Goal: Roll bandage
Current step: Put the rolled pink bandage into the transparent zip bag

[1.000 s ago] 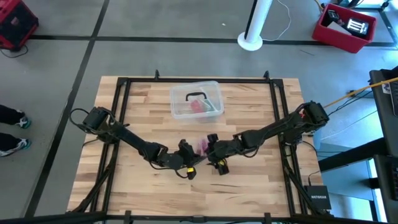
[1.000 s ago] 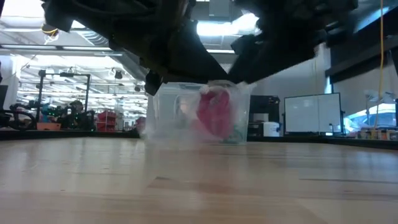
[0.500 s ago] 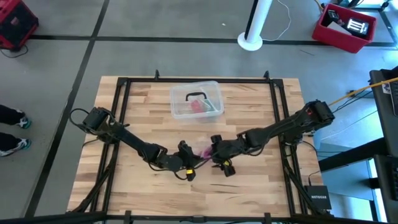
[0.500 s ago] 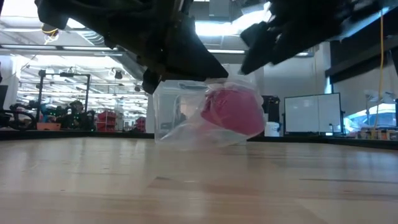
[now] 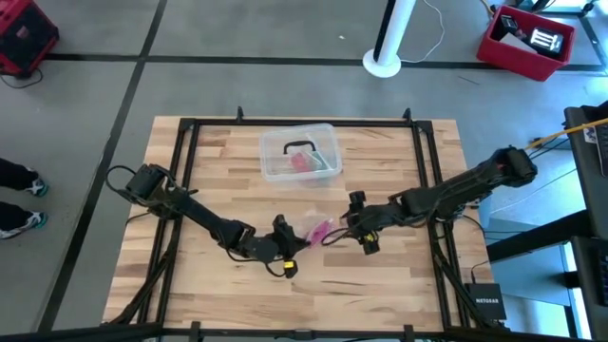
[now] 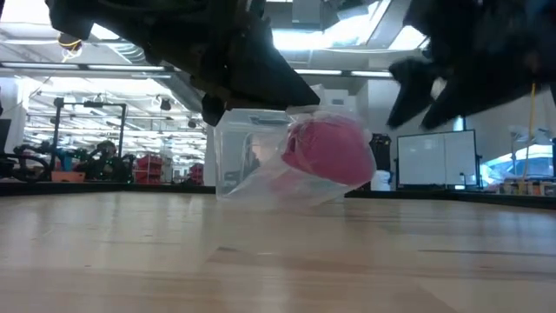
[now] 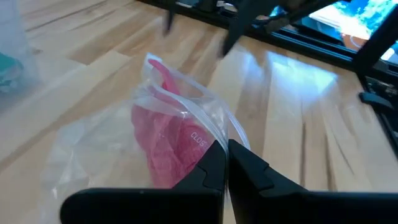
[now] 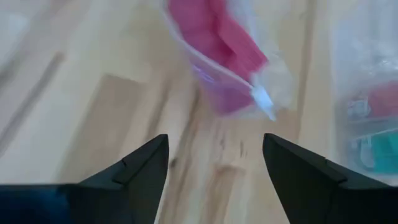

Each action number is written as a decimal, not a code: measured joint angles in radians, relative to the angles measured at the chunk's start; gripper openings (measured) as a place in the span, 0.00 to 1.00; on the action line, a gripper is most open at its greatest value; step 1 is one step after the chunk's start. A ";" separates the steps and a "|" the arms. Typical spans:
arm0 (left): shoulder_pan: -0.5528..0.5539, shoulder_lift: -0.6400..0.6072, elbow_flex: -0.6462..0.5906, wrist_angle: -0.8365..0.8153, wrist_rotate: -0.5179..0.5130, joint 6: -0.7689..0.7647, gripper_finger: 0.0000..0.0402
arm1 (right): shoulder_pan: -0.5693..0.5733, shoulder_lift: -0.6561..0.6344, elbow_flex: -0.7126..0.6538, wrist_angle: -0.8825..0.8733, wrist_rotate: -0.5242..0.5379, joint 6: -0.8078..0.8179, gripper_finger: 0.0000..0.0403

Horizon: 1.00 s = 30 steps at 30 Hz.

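Between the shut left fingers [image 7: 225, 163] the wrapper [image 7: 112, 143] is pinched; bandage [image 7: 165, 140] should be drawn out by the wide-open right gripper [image 8: 214, 158].

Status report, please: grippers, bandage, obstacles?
Left gripper shut on clear wrapper, holding it above the table. Right gripper open, empty, close by. Bandage inside wrapper, unrolled.

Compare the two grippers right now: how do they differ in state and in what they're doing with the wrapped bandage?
The left gripper is shut on the clear plastic wrapper around the pink bandage; the right gripper is open and holds nothing. The left gripper touches the wrapper; the right gripper stands apart from it, to its right in the high view. Both hang above the wooden table near its middle.
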<state>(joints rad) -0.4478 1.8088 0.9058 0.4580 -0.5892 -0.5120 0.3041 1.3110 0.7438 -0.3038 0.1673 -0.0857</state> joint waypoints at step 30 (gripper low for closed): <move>-0.035 0.000 -0.001 -0.003 0.002 0.015 0.00 | -0.048 0.134 -0.210 0.605 -0.001 -0.255 0.02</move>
<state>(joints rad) -0.4827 1.8088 0.9051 0.4554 -0.5873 -0.4973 0.2558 1.4446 0.5340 0.3015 0.1661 -0.3410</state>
